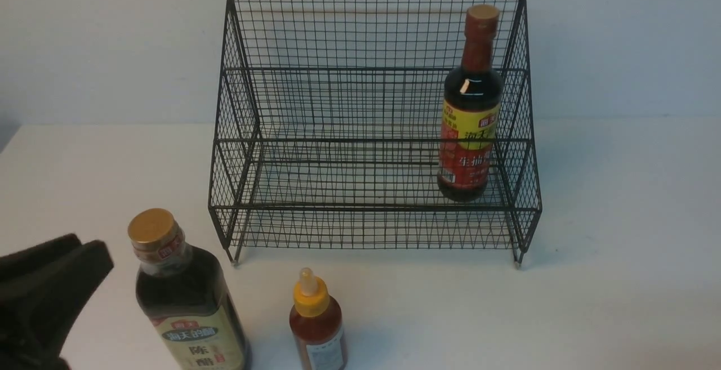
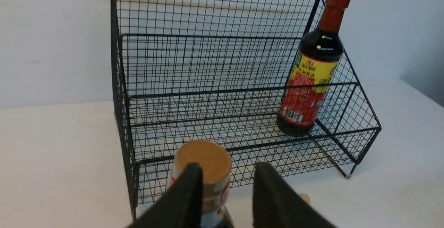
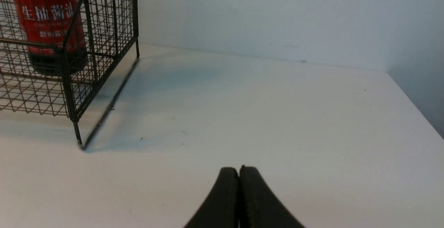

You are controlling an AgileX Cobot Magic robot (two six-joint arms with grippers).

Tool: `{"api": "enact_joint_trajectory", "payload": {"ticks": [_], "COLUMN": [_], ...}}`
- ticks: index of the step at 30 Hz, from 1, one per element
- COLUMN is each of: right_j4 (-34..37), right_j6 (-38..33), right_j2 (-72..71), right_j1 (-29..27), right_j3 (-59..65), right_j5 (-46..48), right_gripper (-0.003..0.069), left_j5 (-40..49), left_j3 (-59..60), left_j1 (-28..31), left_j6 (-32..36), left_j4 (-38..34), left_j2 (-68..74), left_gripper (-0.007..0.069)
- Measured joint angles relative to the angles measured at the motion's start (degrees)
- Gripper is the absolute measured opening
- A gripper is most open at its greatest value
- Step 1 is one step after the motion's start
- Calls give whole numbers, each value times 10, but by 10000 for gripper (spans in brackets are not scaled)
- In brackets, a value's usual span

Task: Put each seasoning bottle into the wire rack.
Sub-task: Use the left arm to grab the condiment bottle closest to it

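Rack (image 1: 372, 69): on the table (image 1: 619, 257), toward the back.
Bottle in rack (image 1: 470, 133): upright on the lower shelf, right end.
Tall bottle outside (image 1: 186, 302): before the rack's left corner.
Small bottle (image 1: 317, 319): just right of the tall bottle outside.

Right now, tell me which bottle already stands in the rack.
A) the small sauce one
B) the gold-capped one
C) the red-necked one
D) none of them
C: the red-necked bottle stands on the lower tier of the rack, at its right end, while the gold-capped bottle and the small sauce bottle stand on the table in front of it.
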Motion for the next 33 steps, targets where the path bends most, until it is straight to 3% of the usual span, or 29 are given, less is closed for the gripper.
{"api": "enact_joint_trajectory", "payload": {"ticks": [2, 3, 6, 11, 16, 25, 33], "right_j4": [0, 0, 0, 0, 1, 1, 1], "right_j6": [0, 0, 0, 0, 0, 3, 4], "right_j2": [0, 0, 0, 0, 0, 0, 0], "right_j1": [0, 0, 0, 0, 0, 0, 0], "right_j3": [0, 0, 0, 0, 0, 0, 0], "right_j5": [0, 0, 0, 0, 0, 0, 0], "right_gripper": [-15, -15, -15, -15, -15, -15, -15], "left_j5": [-11, -13, -24, -32, -33, -8, -3], "left_j3": [-1, -1, -1, -1, -1, -1, -1], "left_j1": [0, 0, 0, 0, 0, 0, 0], "left_j6": [70, 77, 207, 372, 462, 490, 519], "left_j4": [-45, -54, -124, -221, -296, -309, -311], "left_j2": [35, 41, 84, 138, 194, 280, 305], "left_gripper": [366, 377, 548, 676, 685, 673, 552]}}
